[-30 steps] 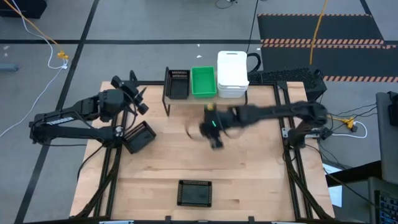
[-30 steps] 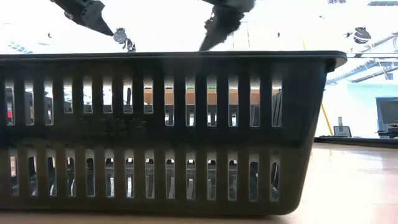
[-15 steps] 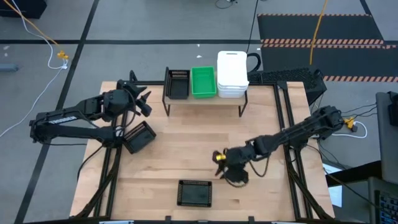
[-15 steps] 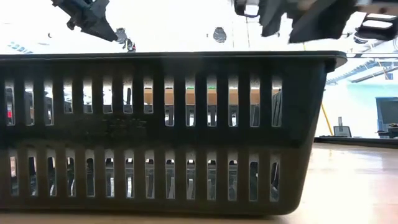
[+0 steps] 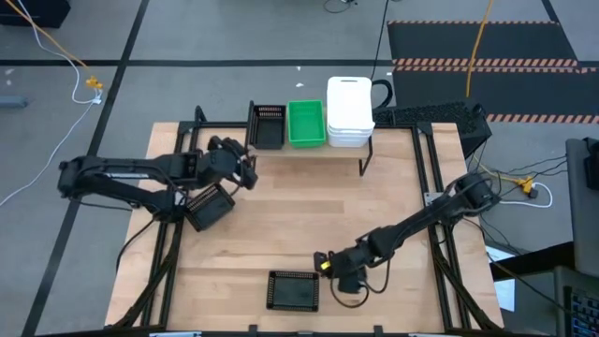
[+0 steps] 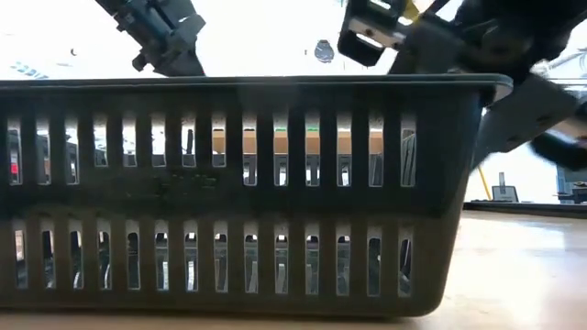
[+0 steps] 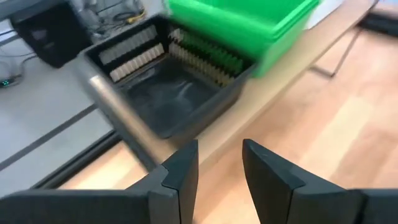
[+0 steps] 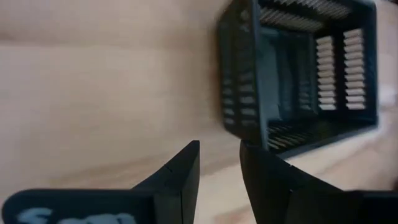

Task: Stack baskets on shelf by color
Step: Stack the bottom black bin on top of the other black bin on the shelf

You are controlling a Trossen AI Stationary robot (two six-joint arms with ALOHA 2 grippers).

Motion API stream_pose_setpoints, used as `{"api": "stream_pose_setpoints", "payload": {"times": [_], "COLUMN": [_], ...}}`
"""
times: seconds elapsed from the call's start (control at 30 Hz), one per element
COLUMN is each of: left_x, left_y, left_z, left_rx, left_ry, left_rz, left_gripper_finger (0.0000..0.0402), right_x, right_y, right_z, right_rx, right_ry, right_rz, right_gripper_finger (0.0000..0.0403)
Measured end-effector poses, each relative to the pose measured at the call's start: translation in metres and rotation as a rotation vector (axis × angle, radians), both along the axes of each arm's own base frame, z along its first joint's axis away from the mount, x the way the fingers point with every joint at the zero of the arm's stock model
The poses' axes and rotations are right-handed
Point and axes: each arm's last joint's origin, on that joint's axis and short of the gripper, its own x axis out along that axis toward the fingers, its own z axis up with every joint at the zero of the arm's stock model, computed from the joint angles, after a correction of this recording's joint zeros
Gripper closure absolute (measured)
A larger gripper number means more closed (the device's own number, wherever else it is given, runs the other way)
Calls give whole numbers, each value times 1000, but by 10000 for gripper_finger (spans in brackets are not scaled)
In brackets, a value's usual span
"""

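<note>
Right gripper (image 5: 339,272) dropped beside front black basket (image 5: 293,290) | jaws narrowly apart, seemingly empty

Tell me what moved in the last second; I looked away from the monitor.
The right gripper swung from near the shelf down to the front black basket, holding nothing. The left gripper moved right toward the shelf, also holding nothing. All the baskets, including the left black basket, stayed put.

Two dark fingers (image 7: 180,171) of the left gripper (image 7: 219,169) low down, a small gap between. At eleven o'clock, a black basket (image 7: 163,93) on the shelf (image 7: 292,68). At one o'clock, a green basket (image 7: 249,25) touching it.
</note>
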Motion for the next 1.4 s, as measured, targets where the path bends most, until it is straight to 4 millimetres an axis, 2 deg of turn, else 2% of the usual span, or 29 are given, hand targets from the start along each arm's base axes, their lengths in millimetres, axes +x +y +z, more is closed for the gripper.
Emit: {"api": "stream_pose_setpoints", "payload": {"times": [0.17,0.37,0.5,0.7,0.87,0.97,1.07,1.13,1.2,1.3,1.4], "left_x": [11,16,19,19,19,19,18,18,19,18,19], "left_y": [-14,-33,-39,-40,-40,-40,-40,-40,-40,-39,-38], "left_z": [9,21,28,30,30,31,33,34,35,35,35], "left_rx": [11,77,140,179,199,214,229,238,243,246,258], "left_ry": [-130,-207,-238,-234,-220,-213,-219,-225,-230,-230,-221], "left_rz": [-77,-202,-257,-277,-288,-294,-298,-299,-301,-299,-295], "left_gripper_finger": [275,275,275,275,275,275,275,275,275,275,275], "right_x": [2,-7,-7,11,21,23,23,21,20,18,11], "right_y": [4,12,13,5,4,-3,-12,-17,-21,-24,-29], "right_z": [-2,15,20,-2,-7,-9,-12,-15,-12,3,39], "right_rx": [-31,-29,-41,0,21,60,91,118,169,215,260], "right_ry": [-43,-82,-124,-138,-188,-147,-66,1,39,31,-73], "right_rz": [-14,34,72,110,114,45,-8,-12,-28,-50,-50], "right_gripper_finger": [295,295,295,295,298,322,373,392,390,395,397]}}
